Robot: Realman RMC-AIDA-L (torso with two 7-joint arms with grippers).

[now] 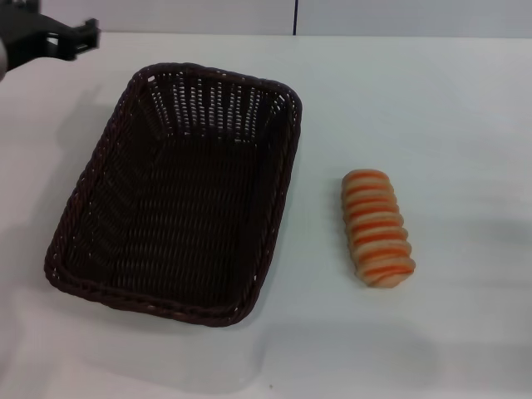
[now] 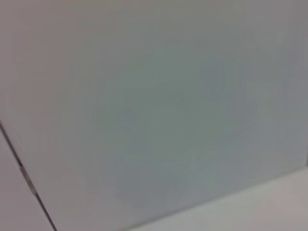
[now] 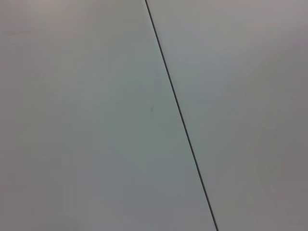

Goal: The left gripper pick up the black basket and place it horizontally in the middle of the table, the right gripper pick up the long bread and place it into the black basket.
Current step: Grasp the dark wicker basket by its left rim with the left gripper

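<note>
Item: my left gripper (image 1: 83, 35), state untellable, hovers beyond the lengthwise black basket (image 1: 179, 195); long bread (image 1: 378, 228) waits beside it on the desk (image 1: 432, 108).

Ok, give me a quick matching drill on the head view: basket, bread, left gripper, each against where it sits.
Things:
1. black basket
2. long bread
3. left gripper

Places:
A. far left corner of the view, above the table
B. lying on the table, right of the basket, apart from it
C. left-centre of the table, lengthwise away from the robot, empty

Pairs: 1-C, 2-B, 3-A
</note>
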